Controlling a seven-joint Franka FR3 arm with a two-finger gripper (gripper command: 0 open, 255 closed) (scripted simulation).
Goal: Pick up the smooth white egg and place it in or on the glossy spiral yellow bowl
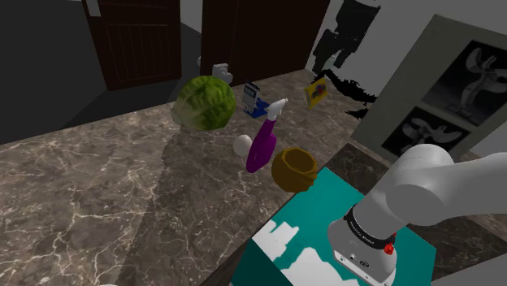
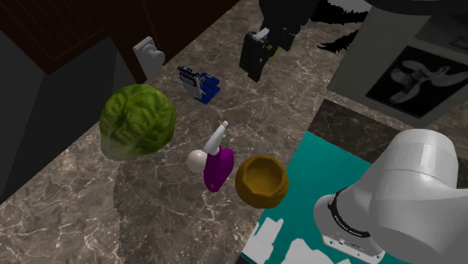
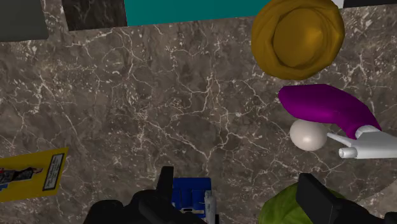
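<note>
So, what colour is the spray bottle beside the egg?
The spray bottle is purple with a white head; wrist view shows it best.

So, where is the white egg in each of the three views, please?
Shoulder view: the egg is near the centre, just left of the purple spray bottle.
Second exterior view: the egg is left of centre, again just left of the bottle.
Wrist view: the egg lies beside the bottle, on the side away from the ochre bowl.
Shared landmark: the purple spray bottle.
</note>
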